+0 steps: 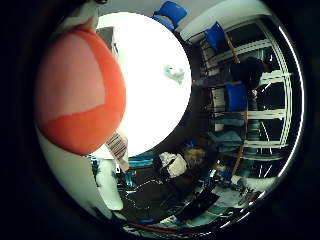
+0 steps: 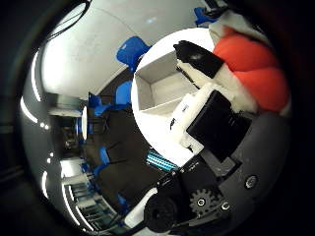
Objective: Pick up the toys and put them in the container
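An orange-red soft toy (image 1: 80, 95) fills much of the little finger side palm view, close against the palm, with a white tag (image 1: 117, 146) hanging from it. It also shows in the thumb side palm view (image 2: 254, 61), where my right hand's (image 2: 212, 123) black and white fingers (image 2: 200, 61) curl beside it and hold it above the round white table (image 2: 162, 133). An open grey box (image 2: 157, 87), the container, stands on that table below the hand. A small white object (image 1: 175, 72) lies on the table top away from the hand.
Blue chairs (image 1: 170, 14) (image 2: 131, 51) stand around the far side of the table. A white-framed window stands beyond it. Clutter and bags (image 1: 180, 165) lie on the floor beside the table edge.
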Available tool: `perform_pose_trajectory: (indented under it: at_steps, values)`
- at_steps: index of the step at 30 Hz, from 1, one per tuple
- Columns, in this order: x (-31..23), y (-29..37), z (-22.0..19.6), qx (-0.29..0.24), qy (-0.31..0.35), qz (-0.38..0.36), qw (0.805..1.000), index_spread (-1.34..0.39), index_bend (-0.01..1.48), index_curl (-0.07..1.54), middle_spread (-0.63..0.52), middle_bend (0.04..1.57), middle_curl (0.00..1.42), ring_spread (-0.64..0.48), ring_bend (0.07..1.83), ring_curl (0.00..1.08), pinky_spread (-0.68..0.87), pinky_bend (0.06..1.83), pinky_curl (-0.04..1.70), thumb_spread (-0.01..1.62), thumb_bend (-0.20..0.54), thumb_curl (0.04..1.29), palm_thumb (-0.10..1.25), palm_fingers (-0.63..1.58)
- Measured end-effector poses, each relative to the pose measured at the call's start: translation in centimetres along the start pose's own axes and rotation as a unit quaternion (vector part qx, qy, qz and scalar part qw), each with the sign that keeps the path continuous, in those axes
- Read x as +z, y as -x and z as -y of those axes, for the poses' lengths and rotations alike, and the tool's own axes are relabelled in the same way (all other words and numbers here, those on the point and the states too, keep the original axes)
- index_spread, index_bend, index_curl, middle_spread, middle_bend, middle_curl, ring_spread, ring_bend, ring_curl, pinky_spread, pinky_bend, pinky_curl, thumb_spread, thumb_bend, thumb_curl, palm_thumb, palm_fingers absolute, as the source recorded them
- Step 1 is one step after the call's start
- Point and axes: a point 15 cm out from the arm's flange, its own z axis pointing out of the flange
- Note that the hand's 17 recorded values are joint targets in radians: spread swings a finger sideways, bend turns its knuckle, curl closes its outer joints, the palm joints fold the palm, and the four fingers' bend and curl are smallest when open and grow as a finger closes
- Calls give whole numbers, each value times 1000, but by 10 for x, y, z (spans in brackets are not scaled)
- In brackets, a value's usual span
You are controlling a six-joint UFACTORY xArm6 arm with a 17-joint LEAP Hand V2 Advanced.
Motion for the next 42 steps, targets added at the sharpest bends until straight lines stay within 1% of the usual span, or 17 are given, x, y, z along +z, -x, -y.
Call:
perform_pose_trajectory:
  at_steps: [6, 12, 14, 17, 18, 19, 20, 21, 22, 23, 24, 26, 28, 30, 33, 37, 42]
  values:
    - [10, 43, 45, -7, -18, 13, 1000, -226, 1137, 710, -166, 1303, 822, -288, 1248, 917, -224, 1174, 1149, 1194, -11, 494, 966, 1069]
    - [16, 64, 103, -1, -84, 27, 996, -219, 1113, 721, -167, 1299, 823, -292, 1237, 933, -233, 1156, 1180, 1200, -12, 500, 969, 1068]
    - [27, 67, 116, 0, -88, 31, 996, -219, 1108, 723, -168, 1296, 824, -292, 1229, 935, -233, 1152, 1183, 1202, -12, 501, 968, 1070]
    - [45, 70, 124, 1, -75, 33, 997, -218, 1061, 718, -167, 1260, 812, -286, 1212, 912, -249, 1124, 1137, 1223, -18, 486, 927, 1086]
    - [51, 70, 124, 2, -69, 33, 997, -218, 1008, 707, -163, 1242, 797, -280, 1211, 884, -268, 1088, 1090, 1233, -18, 481, 909, 1114]
    - [55, 71, 125, 2, -64, 33, 997, -231, 841, 671, -165, 1206, 758, -274, 1208, 822, -326, 1027, 998, 1242, -25, 466, 869, 1094]
    - [59, 71, 125, 2, -60, 33, 998, -242, 765, 656, -167, 1180, 740, -273, 1204, 799, -356, 1010, 966, 1240, -31, 458, 845, 1062]
    - [63, 71, 124, 2, -52, 33, 998, -270, 588, 624, -178, 1120, 710, -277, 1188, 759, -429, 991, 908, 1235, -39, 446, 787, 945]
    - [66, 70, 122, 1, -45, 33, 998, -311, 427, 597, -199, 992, 671, -280, 1173, 737, -476, 1018, 883, 1230, -44, 429, 715, 696]
    - [68, 70, 119, -1, -38, 32, 999, -359, 344, 552, -212, 897, 633, -273, 1110, 696, -443, 973, 859, 1225, -38, 414, 674, 490]
    - [71, 70, 114, -3, -28, 32, 999, -396, 325, 526, -208, 813, 598, -246, 1050, 667, -370, 906, 856, 1217, -35, 401, 638, 311]
    - [76, 69, 106, -7, -9, 31, 999, -426, 296, 484, -164, 650, 527, -154, 910, 597, -192, 880, 846, 1199, -36, 381, 591, 110]
    - [79, 63, 102, -16, 4, 30, 999, -443, 282, 445, -98, 531, 459, -15, 773, 510, 65, 857, 808, 1179, -30, 362, 547, 59]
    - [80, 56, 101, -19, 6, 29, 999, -442, 252, 418, -43, 454, 414, 92, 668, 438, 264, 827, 754, 1167, -29, 344, 512, 30]
    - [78, 49, 100, -24, 4, 28, 999, -444, 196, 386, -13, 442, 389, 164, 557, 365, 429, 741, 667, 1148, -31, 318, 454, 45]
    - [68, 33, 94, -26, -1, 29, 999, -441, 166, 349, -4, 418, 367, 195, 483, 315, 516, 654, 572, 1134, -26, 297, 415, 73]
    - [58, -3, 78, -8, 3, 24, 1000, -423, 156, 305, -2, 382, 349, 205, 438, 278, 542, 633, 502, 1117, -22, 284, 395, 109]
